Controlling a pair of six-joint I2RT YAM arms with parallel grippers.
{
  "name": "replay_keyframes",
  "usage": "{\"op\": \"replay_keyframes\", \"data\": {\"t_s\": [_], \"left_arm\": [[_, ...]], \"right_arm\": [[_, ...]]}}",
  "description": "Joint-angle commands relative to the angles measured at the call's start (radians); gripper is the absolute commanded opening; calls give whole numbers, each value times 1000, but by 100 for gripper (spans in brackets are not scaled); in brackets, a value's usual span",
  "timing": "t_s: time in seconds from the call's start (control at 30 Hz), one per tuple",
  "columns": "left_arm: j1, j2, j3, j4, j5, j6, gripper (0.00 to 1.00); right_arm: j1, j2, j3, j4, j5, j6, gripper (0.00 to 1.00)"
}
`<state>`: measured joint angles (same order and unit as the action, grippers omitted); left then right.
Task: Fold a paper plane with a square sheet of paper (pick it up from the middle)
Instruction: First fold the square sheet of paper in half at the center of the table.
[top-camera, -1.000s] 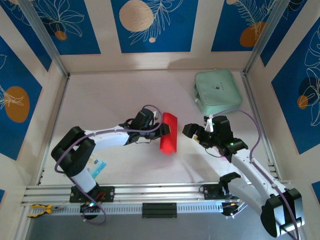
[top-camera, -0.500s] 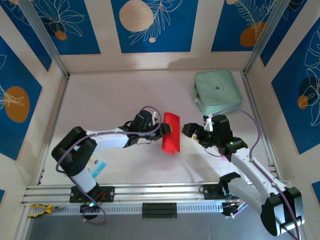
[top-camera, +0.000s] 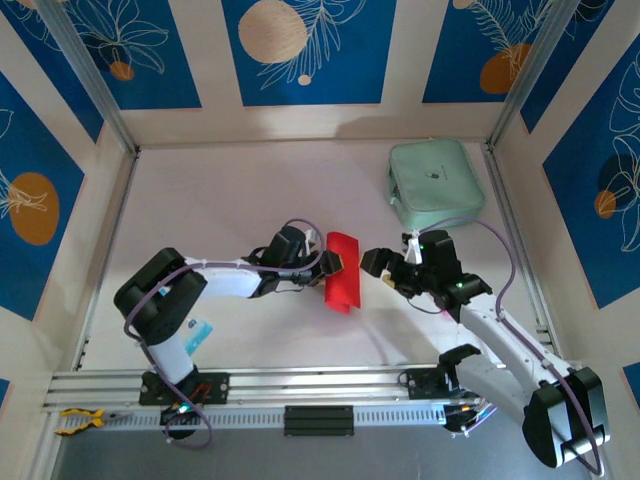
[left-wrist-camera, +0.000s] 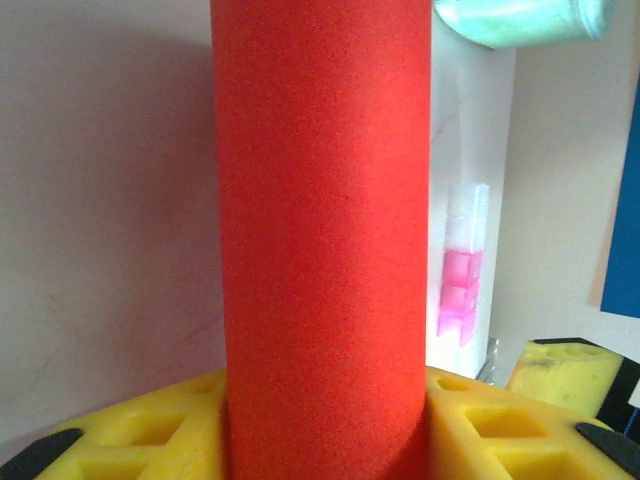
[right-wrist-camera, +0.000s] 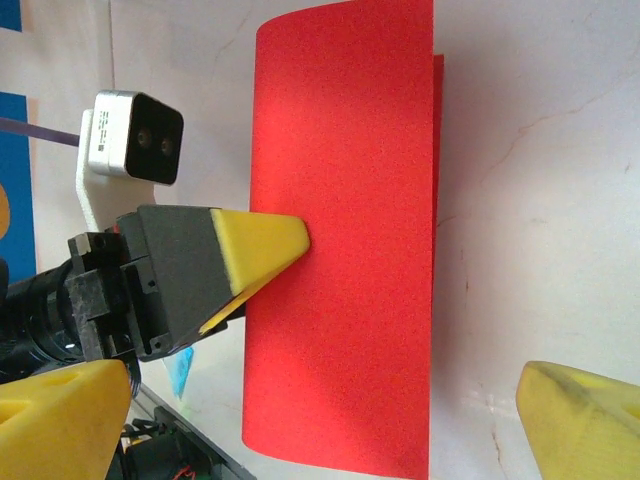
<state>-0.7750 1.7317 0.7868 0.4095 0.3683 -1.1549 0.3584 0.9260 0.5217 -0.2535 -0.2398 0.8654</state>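
The left gripper (top-camera: 335, 262) reaches in from 9 o'clock and is clamped on the bright red sheet of paper (top-camera: 342, 270). In its wrist view the yellow fingers (left-wrist-camera: 480, 420) sit on either side of a rounded red bulge, so the jaws pinch the doubled sheet at its bend, about halfway along its length. The right gripper (top-camera: 378, 266) sits just beside the sheet at 3 o'clock with its jaws spread wide and nothing between them.

The sheet lies near the centre of the pale tabletop (top-camera: 220, 200), its long side running from 12 to 6 o'clock. It is doubled over into a narrow strip. The right wrist view shows the lower layer's edge peeking out past the upper one on the side facing the right gripper. The bend looks soft and rounded, not a pressed crease. A mint-green rounded fabric pouch (top-camera: 435, 182) rests well apart at 1 o'clock.

The step in hand appears to be the first lengthwise half-fold. The next move probably calls for the right gripper to square up the two free edges and press them flat. The bend can then be creased along its length without the layers sliding.
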Motion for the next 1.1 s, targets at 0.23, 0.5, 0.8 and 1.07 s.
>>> {"op": "replay_keyframes", "data": {"t_s": [0.23, 0.5, 0.8, 1.07], "left_arm": [[-20, 9, -24, -98, -74, 1, 49], [-21, -29, 21, -279, -120, 105, 62], [-21, -87, 103, -500, -195, 245, 73], [-18, -52, 133, -548, -192, 286, 61]], "right_arm": [[30, 80, 54, -45, -55, -33, 99], [54, 124, 74, -52, -35, -26, 99], [79, 134, 81, -59, -6, -17, 99], [112, 164, 80, -29, -5, -12, 92]]}}
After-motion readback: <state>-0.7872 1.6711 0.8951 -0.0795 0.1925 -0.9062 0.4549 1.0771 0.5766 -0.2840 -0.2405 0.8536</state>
